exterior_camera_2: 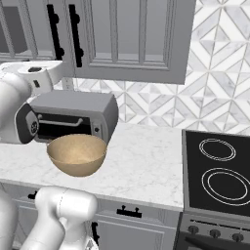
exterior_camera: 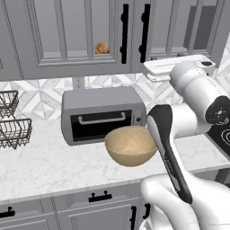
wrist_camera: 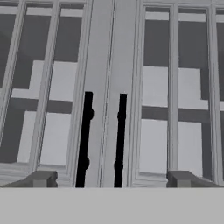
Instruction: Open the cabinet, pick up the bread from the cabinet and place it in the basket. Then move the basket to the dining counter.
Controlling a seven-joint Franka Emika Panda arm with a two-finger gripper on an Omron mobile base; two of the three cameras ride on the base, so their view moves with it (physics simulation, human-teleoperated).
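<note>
The grey wall cabinet (exterior_camera: 67,36) hangs above the worktop with both glass doors shut. Its two black bar handles (wrist_camera: 85,140) stand side by side straight ahead in the hand view. The bread (exterior_camera: 101,48) lies on the shelf behind the left door's glass. The tan basket (exterior_camera: 131,145) (exterior_camera_2: 76,155) sits on the worktop in front of the toaster oven, with nothing in it. My gripper (wrist_camera: 112,179) is open wide, level with the handles' lower ends and a short way off them, holding nothing. The dining counter is out of view.
A grey toaster oven (exterior_camera: 103,114) stands against the tiled wall behind the basket. Dark wire baskets (exterior_camera: 11,121) sit at the left end of the marble worktop (exterior_camera: 45,166). A black cooktop (exterior_camera_2: 217,171) lies to the right. Grey drawers run below.
</note>
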